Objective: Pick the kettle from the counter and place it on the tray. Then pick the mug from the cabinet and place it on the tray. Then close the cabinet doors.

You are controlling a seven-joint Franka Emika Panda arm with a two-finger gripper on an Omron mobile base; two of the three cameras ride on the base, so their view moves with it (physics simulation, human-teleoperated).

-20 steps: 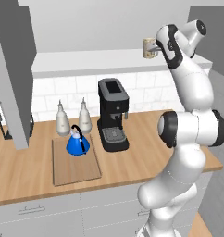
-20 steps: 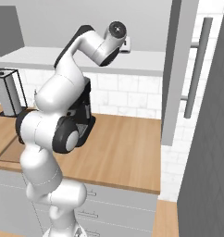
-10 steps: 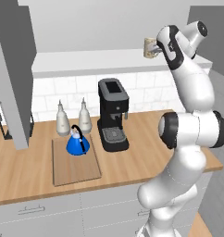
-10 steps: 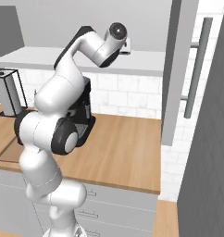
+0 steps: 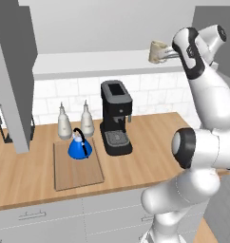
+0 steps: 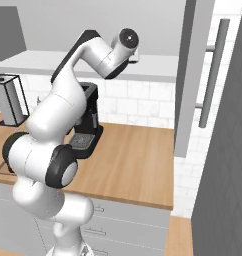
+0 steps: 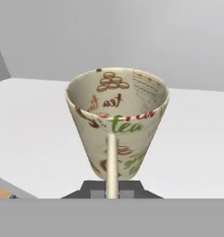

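Up on white cabinet shelf: cream mug, handle pinched in closed tool. Down on wooden counter: blue kettle sitting on tray, beside 2 bottles and black coffee machine.

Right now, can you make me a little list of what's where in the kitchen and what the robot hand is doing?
kettle: blue, sitting on the tray
tray: flat wooden board on the counter, left of the coffee machine
mug: cream with tea pictures, upright on the white cabinet shelf
gripper: shut on the mug's handle, up at the shelf
bottles: two, behind the tray by the wall
cabinet door: open, swung out on the right
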